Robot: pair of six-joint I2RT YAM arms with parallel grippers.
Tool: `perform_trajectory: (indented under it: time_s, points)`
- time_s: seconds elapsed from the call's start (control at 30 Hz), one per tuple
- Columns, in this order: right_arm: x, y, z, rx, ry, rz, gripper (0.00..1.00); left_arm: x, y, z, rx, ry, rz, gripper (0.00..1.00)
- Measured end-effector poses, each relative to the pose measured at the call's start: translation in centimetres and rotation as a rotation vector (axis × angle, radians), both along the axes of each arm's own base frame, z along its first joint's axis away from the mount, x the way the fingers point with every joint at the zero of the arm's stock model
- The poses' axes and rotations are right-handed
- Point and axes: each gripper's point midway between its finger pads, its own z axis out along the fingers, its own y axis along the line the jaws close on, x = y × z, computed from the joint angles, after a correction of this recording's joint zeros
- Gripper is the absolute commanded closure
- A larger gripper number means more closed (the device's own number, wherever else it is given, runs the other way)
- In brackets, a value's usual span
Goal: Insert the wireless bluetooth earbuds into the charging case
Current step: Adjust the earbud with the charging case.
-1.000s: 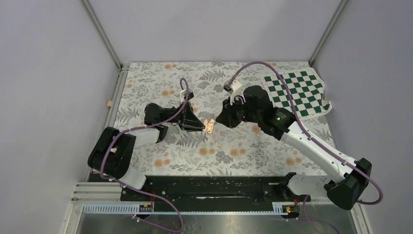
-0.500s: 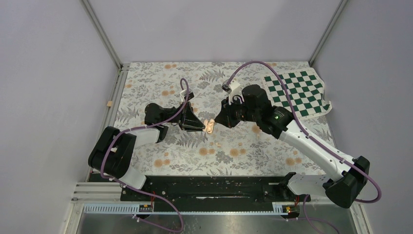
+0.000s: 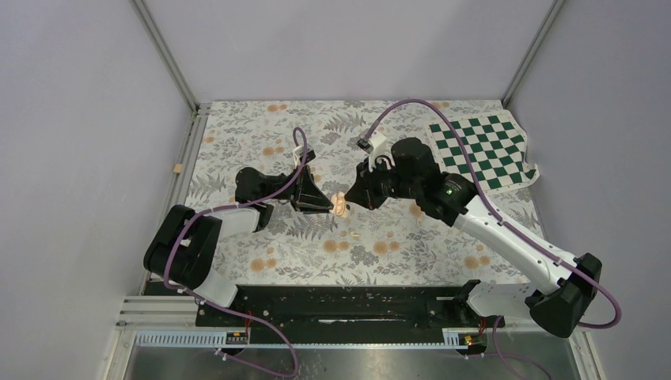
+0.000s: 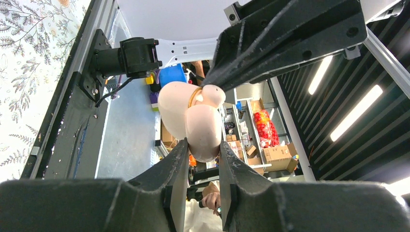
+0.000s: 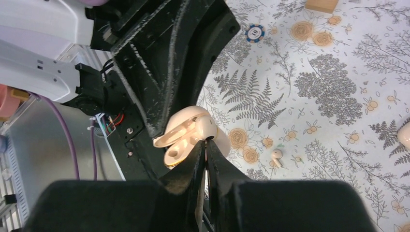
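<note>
Charging case (image 3: 340, 206): near centre of table (image 3: 261, 142), lid hinged open, clamped at its lower body between fingers of left gripper (image 4: 203, 147), located at case's 9 o'clock. Right gripper (image 5: 207, 150) at 3 o'clock: fingers pressed almost together, tips at the open hollow; anything pinched between them not discernible. One loose earbud (image 5: 276, 154) lying on table at 5 o'clock of case.
</note>
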Motion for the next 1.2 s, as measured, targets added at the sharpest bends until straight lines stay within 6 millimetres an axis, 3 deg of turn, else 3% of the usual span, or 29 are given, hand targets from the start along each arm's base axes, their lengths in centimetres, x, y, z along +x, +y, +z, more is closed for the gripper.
perform_trajectory:
  time_s: [0.37,0.4,0.47,0.53,0.7,0.97,1.2]
  points:
    - [-0.5,0.3,0.6,-0.003,-0.01,0.013,0.88,0.0,0.0,0.0,0.0,0.0,0.0,1.0]
    - [-0.5,0.2,0.7,-0.003,-0.015,0.009,0.82,0.0,0.0,0.0,0.0,0.0,0.0,1.0]
    - [-0.3,-0.1,1.0,-0.004,-0.032,-0.009,0.61,0.0,0.0,0.0,0.0,0.0,0.0,1.0]
    - [-0.2,-0.5,1.6,0.003,-0.05,-0.025,0.53,0.0,0.0,0.0,0.0,0.0,0.0,1.0]
    - [-0.3,-1.1,2.7,0.012,-0.101,-0.029,0.48,0.0,0.0,0.0,0.0,0.0,0.0,1.0]
    - [-0.5,-1.0,0.5,-0.101,-0.089,0.061,0.47,0.0,0.0,0.0,0.0,0.0,0.0,1.0]
    - [-0.4,-0.3,0.7,-0.111,-0.103,0.112,0.48,0.0,0.0,0.0,0.0,0.0,0.0,1.0]
